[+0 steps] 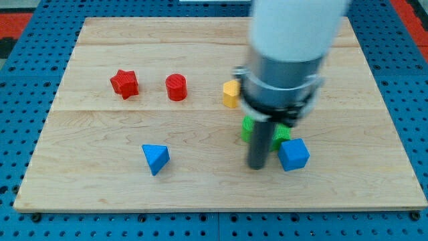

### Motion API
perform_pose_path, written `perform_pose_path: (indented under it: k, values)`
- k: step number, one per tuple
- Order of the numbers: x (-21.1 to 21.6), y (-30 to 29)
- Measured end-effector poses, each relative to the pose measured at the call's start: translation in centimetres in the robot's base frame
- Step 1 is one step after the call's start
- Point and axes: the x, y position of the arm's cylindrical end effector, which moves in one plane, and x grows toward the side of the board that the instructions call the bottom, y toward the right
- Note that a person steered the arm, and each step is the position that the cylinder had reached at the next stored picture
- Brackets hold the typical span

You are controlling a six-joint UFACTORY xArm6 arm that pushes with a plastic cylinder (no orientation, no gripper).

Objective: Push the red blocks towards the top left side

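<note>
Camera view: my tip [257, 165] just left of blue cube [293, 154].

We see a pale wooden board [200, 194] filling most of the view, its grain running left to right, with faint seams crossing it from side to side. It lies on a blue pegboard surface [27, 100] dotted with rows of small holes, which shows on every side of the board. At the view's top left and top right corners we make out patches of red grid [17, 20]. The light is even and soft.
</note>
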Motion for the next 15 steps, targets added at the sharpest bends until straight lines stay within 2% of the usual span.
perform_pose_path:
  k: [1,2,3,4,5,7,8,9,11,12,15]
  values:
    - [-3.1,-8.9]
    - [-6.4,-12.3]
    - [-11.5,-12.3]
    - [-13.5,-13.3]
    - [-13.5,-14.1]
    - [-15.4,-21.4]
    - [-13.5,-19.0]
    - [-13.6,-10.0]
    - [-12.4,-6.3]
    - [-13.3,-1.4]
    - [-15.6,-7.1]
